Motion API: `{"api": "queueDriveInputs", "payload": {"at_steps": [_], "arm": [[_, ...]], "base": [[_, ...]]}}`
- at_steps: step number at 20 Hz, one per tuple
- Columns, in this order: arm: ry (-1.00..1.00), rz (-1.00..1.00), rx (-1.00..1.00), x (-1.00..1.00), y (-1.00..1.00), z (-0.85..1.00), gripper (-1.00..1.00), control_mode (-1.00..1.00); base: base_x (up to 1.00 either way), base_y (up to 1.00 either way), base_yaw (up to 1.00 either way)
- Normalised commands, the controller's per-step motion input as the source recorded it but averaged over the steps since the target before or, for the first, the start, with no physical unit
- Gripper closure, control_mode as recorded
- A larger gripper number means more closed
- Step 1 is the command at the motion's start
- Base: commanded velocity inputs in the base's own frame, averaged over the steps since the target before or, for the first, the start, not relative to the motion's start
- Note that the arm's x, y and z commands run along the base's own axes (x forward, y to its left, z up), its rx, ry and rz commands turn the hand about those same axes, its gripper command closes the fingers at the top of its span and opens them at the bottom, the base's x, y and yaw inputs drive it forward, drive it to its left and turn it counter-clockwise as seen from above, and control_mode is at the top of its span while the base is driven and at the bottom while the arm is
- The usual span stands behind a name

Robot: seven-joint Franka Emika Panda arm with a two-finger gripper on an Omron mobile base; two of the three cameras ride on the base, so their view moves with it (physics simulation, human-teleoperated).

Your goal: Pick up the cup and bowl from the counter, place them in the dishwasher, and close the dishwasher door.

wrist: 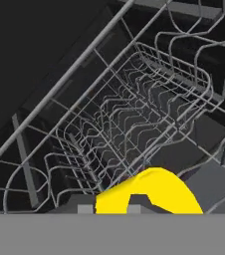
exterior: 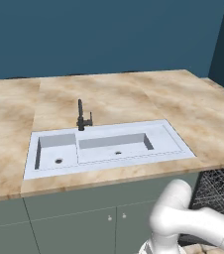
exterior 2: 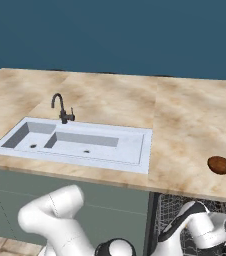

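A white double-basin sink (exterior: 109, 146) with one black tap (exterior: 82, 116) lies in the beige marble counter (exterior: 134, 94), one brown bowl (exterior 2: 219, 164) near its right front edge. Lower right, inside the dishwasher (exterior 2: 171, 212), the gripper (wrist: 110, 208) is clamped on the single glossy orange-yellow cup (wrist: 152, 193) above the wire rack (wrist: 134, 119).
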Motion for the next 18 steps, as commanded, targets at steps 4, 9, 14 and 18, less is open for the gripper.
{"api": "queueDriveInputs", "payload": {"at_steps": [4, 9, 14, 18], "arm": [[0.00, -0.01, 0.09, 0.36, -0.24, -0.44, 1.00, -1.00], [0.02, 0.00, 0.06, 0.24, -0.11, -0.64, -1.00, -1.00], [-0.01, 0.00, 0.01, -0.08, -0.23, -0.29, -1.00, -1.00], [-0.04, 0.00, 0.00, -0.17, -0.38, 0.03, -1.00, -1.00]], "base": [[0.00, 0.00, 0.00], [0.00, 0.00, 0.00], [0.00, 0.00, 0.00], [0.00, 0.00, 0.00]]}}
